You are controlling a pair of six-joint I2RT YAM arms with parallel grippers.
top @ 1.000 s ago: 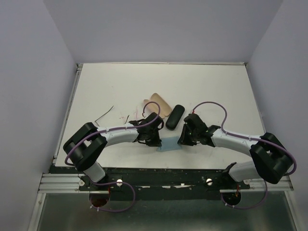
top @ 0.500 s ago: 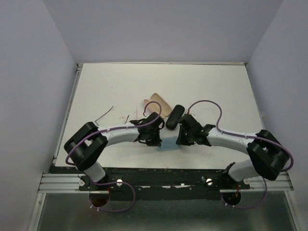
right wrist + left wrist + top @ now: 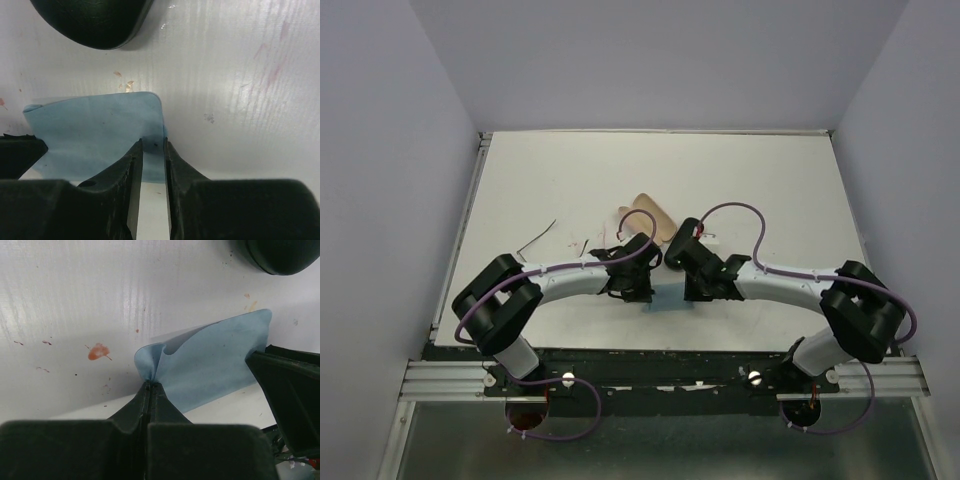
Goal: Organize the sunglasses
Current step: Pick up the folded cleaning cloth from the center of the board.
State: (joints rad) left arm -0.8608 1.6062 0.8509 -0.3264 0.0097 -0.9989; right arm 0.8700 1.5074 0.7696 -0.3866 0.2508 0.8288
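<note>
A light-blue cloth (image 3: 668, 298) lies on the white table (image 3: 760, 190) between my two grippers. My left gripper (image 3: 150, 385) is shut on the cloth's left edge (image 3: 215, 365), which bunches up at the fingertips. My right gripper (image 3: 153, 142) is narrowly open, its tips straddling the cloth's right corner (image 3: 95, 135). A black oblong case (image 3: 95, 22) lies just beyond the cloth and also shows in the left wrist view (image 3: 285, 255). The orange-yellow sunglasses are not in view.
A pink case (image 3: 645, 218) lies beyond the left gripper (image 3: 645, 288). The right arm (image 3: 780, 285) covers part of the black case in the top view. Reddish stains (image 3: 99, 351) mark the table. A thin dark strand (image 3: 536, 240) lies at the left.
My right arm has moved left, over the black case, and brought its gripper onto the cloth's right corner. The left gripper has stayed in place, holding the cloth.
</note>
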